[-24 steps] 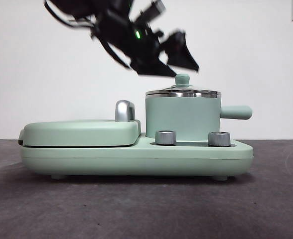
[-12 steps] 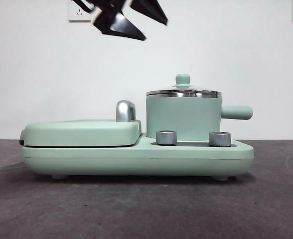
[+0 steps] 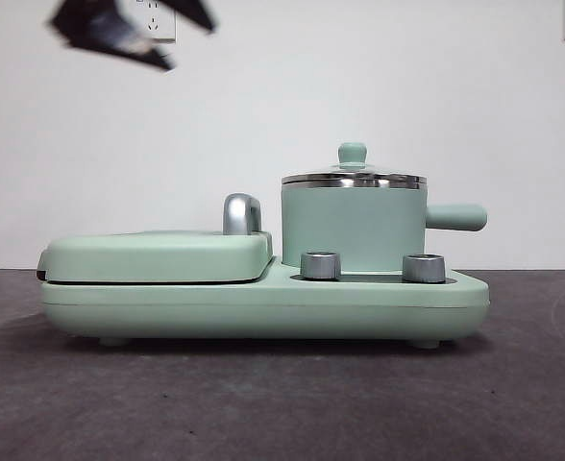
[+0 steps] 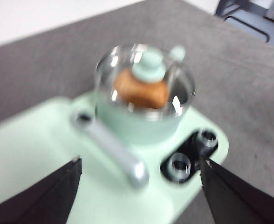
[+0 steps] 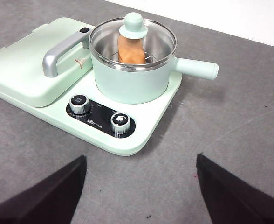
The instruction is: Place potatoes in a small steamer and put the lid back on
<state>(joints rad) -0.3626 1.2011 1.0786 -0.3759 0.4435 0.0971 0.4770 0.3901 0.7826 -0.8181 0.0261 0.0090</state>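
The left end effector [image 3: 119, 34], released and empty, is seen high at the upper left, well apart from the small steamer [image 3: 353, 229] to its lower right, where the potato [image 5: 131, 49] lies under the seated lid [image 5: 133, 35], so nothing is judged left to grasp.

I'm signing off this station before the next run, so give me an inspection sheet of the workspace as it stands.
Surface: dark grey table, nothing loose on it.
Job's things: potato inside the small steamer; glass lid seated on the rim.
Clutter: none seen; only the cooker base with two dials and the griddle cover, closed.
Grippers: left gripper open, empty, above the cooker; right gripper open, empty, over bare table beside the cooker.
Cables: nothing seen on the table.
Surroundings: white wall with a socket.
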